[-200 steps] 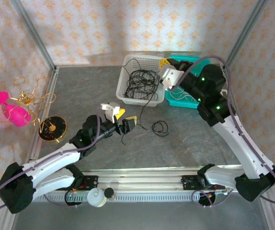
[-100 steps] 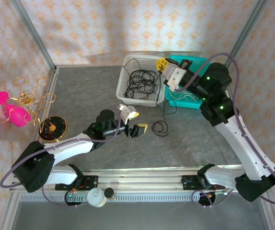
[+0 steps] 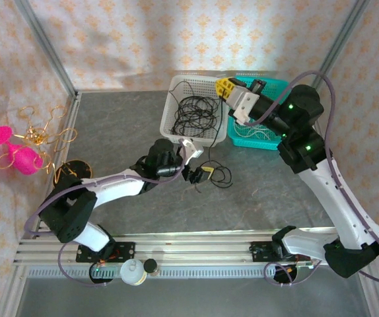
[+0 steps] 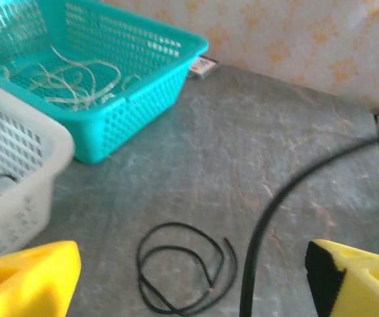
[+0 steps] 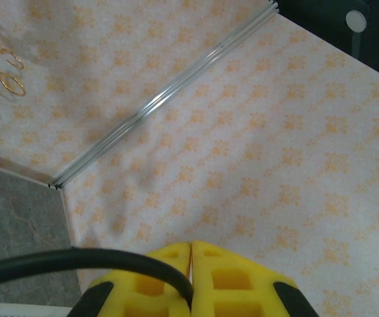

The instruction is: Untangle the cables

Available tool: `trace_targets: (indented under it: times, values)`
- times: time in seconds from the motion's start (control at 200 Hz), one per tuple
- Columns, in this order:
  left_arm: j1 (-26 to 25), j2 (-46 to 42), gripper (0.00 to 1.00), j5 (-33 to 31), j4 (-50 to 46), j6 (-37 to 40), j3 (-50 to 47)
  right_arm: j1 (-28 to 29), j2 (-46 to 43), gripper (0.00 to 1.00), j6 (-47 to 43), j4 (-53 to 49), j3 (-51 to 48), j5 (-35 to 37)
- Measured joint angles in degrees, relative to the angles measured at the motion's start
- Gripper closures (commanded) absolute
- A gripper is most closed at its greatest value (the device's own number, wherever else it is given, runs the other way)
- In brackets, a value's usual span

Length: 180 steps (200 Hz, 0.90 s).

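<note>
Grey, veined stone-look tabletop (image 3: 123,125), closed in by pale wallpaper (image 3: 143,39) with orange floral motifs, aluminium posts (image 3: 44,41) in the corners, a slotted metal rail (image 3: 189,239) along the near edge. At the back, side by side and touching: a white basket (image 4: 11,172) with a heap of black cables (image 3: 193,112), and a teal basket (image 4: 137,99) with white cables (image 4: 70,79). Off the table's left edge, against the wall: a gold wire ornament (image 3: 41,135), pink pieces (image 3: 18,158) and a black-and-gold disc (image 3: 70,177). Just in front of the white basket, low over the surface: the left gripper (image 3: 199,173), yellow fingers (image 4: 28,277) wide apart, clamped on nothing. Just beside it, flat on bare stone, a small loose black loop (image 4: 183,271). Close to the left wrist lens, a blurred black cord (image 4: 269,218) crossing between those fingers; it hangs down from the right gripper. High over the line where the baskets meet: the right gripper (image 3: 226,86), fingers (image 5: 229,277) pressed together, pinching a black cable (image 5: 57,261).
</note>
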Motion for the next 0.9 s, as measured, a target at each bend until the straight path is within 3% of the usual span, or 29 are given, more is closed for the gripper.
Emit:
trace_targets:
  times: [0.05,0.175,0.4,0.711,0.901]
  values:
    - [-0.9,0.1,0.69,-0.1,-0.3,0.1,-0.4,0.0,0.1,1.00,0.1,0.0,0.7,-0.2]
    - [-3.4,1.1,1.00,-0.3,-0.4,0.8,-0.4,0.0,0.1,1.00,0.2,0.2,1.8,-0.7]
    - [-4.0,5.0,1.00,-5.5,1.0,0.9,0.5,0.0,0.4,1.00,0.7,0.2,2.5,-0.3]
    - [-2.5,3.2,1.00,-12.9,5.4,-0.5,-8.1,-2.0,4.7,1.00,-5.6,0.6,11.8,12.8]
    - [-2.6,-2.8,1.00,-14.3,9.5,-2.5,-15.2,-5.9,10.3,1.00,-10.8,0.1,17.3,16.6]
